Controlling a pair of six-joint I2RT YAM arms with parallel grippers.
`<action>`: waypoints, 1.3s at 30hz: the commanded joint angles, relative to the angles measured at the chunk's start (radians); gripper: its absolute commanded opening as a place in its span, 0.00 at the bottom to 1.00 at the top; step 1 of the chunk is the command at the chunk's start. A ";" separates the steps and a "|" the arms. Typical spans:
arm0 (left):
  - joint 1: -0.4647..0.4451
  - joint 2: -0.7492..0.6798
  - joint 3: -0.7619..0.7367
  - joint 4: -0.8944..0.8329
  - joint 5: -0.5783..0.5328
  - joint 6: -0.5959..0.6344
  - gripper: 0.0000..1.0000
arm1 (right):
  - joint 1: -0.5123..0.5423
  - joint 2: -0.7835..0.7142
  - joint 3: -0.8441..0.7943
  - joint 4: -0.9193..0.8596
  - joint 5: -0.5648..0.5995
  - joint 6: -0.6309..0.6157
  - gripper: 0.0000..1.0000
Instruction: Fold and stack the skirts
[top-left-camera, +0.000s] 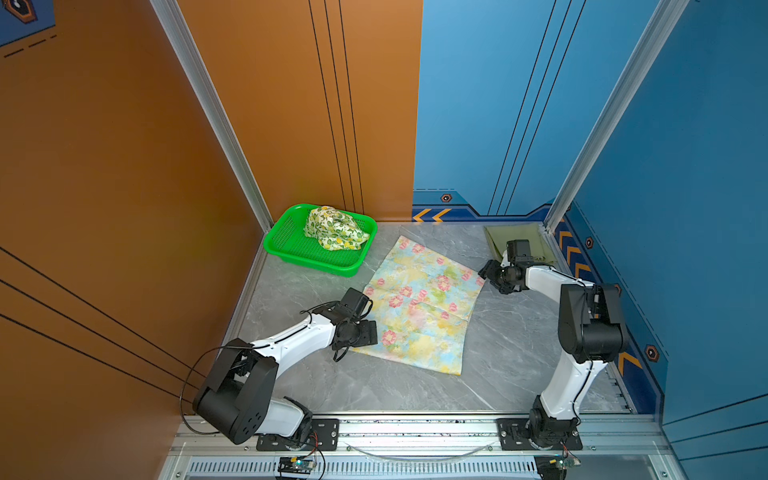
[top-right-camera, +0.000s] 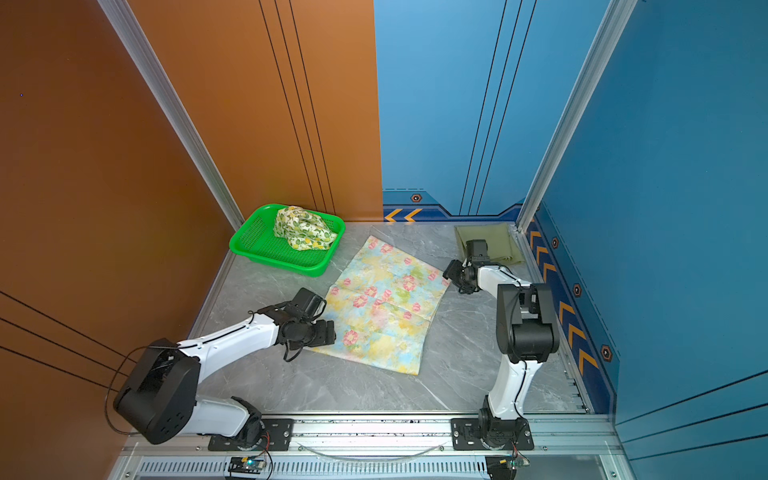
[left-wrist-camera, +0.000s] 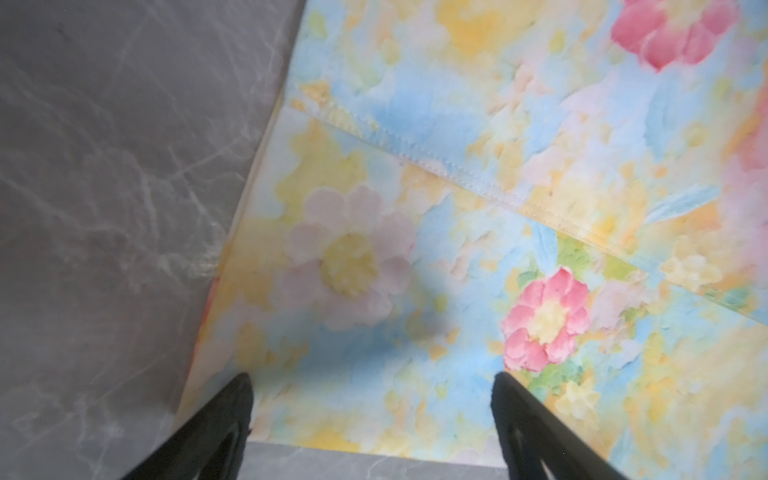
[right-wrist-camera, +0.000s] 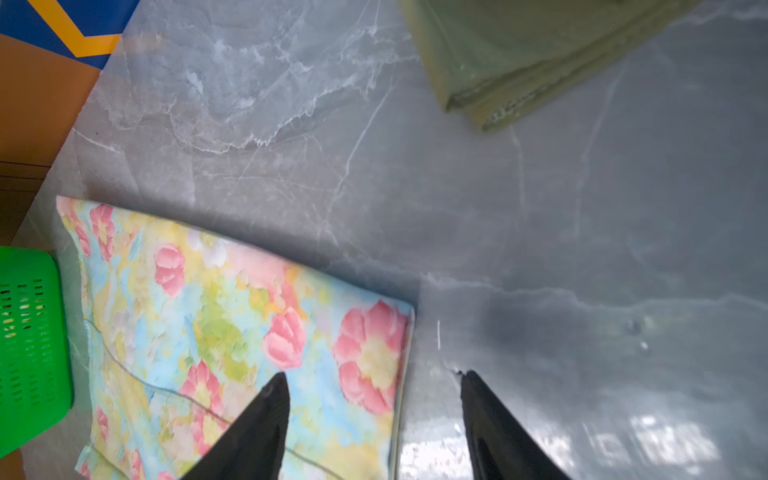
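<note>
The left hand (top-left-camera: 368, 332) hovers at the near-left edge of the floral skirt (top-left-camera: 424, 303). Its two fingers (left-wrist-camera: 232, 407) are spread wide over the cloth in the left wrist view, with nothing between them. The floral skirt lies flat on the grey marbled worktop (top-left-camera: 498, 353), around the middle, with a stitched seam running across it.

At that skirt's right corner sits the right hand (top-left-camera: 490, 278), also parted and empty. In the right wrist view one finger (right-wrist-camera: 266, 411) is over the corner of the cloth and the other is over bare worktop just beside it.

Beyond the floral skirt's far-left edge, just beside it, stands the green basket (top-left-camera: 316, 266). The lemon-print skirt (top-left-camera: 334, 228) is bunched up inside it.

To the far right of the floral skirt, a short way from it, the olive-green skirt (top-left-camera: 496, 235) lies folded in the worktop's back corner. The right arm's wrist partly covers it in both top views.
</note>
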 joint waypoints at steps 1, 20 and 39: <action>0.005 0.005 0.008 -0.003 0.012 0.010 0.91 | -0.005 0.058 0.050 0.070 -0.034 -0.031 0.65; 0.057 0.079 0.043 -0.009 -0.002 0.029 0.90 | 0.055 -0.106 -0.076 0.297 -0.155 -0.153 0.00; 0.077 0.230 0.063 0.068 0.028 0.065 0.89 | 0.940 -0.980 -0.609 0.007 0.296 -0.223 0.00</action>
